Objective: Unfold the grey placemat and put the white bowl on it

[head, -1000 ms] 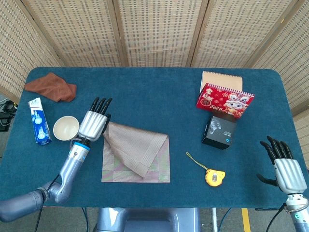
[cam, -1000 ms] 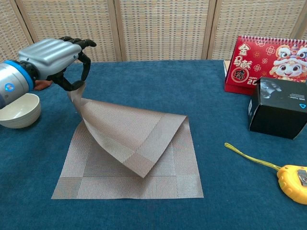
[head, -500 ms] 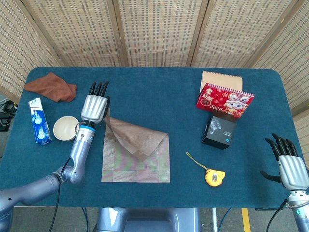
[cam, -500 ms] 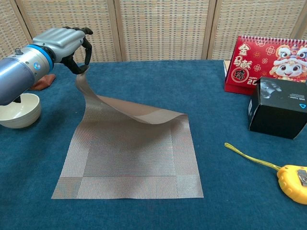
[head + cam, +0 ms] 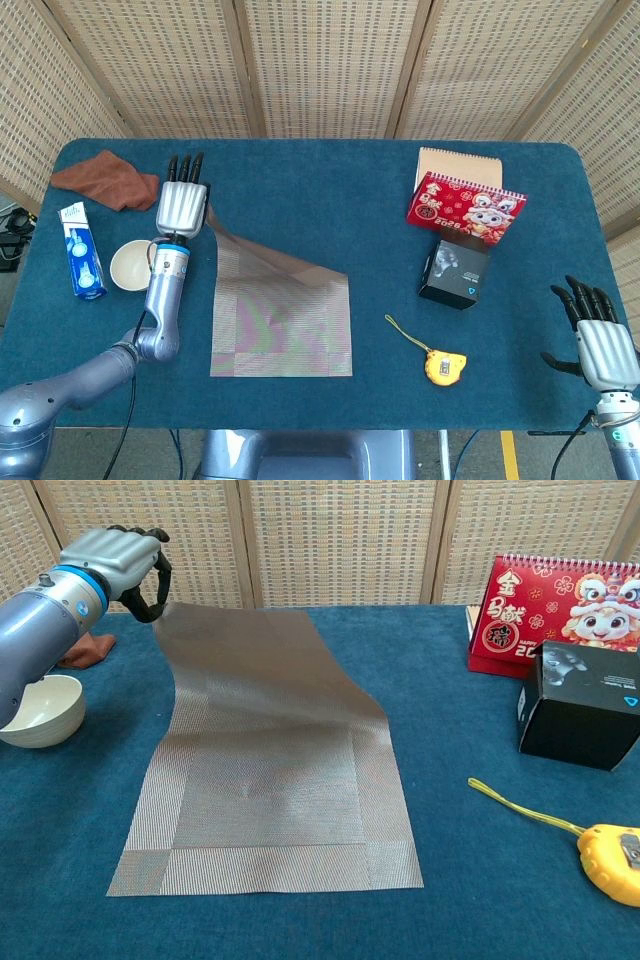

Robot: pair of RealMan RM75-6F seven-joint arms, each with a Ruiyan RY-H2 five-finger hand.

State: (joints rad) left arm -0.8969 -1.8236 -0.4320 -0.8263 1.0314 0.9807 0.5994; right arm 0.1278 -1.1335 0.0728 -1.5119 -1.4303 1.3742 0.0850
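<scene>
The grey placemat lies on the blue table left of centre, its near part flat. My left hand pinches the mat's far left corner and holds it lifted above the table, so the far half slopes up. The white bowl stands upright and empty just left of the mat, beside my left forearm. My right hand hangs at the table's near right corner, fingers apart, holding nothing; the chest view does not show it.
A brown cloth lies at the far left corner and a blue-white packet left of the bowl. On the right stand a red calendar, a black box and a yellow tape measure.
My left hand has carried the mat's corner away from me and upward, opening the folded flap out; the mat went from folded over itself to almost fully spread. The right hand barely moved.
</scene>
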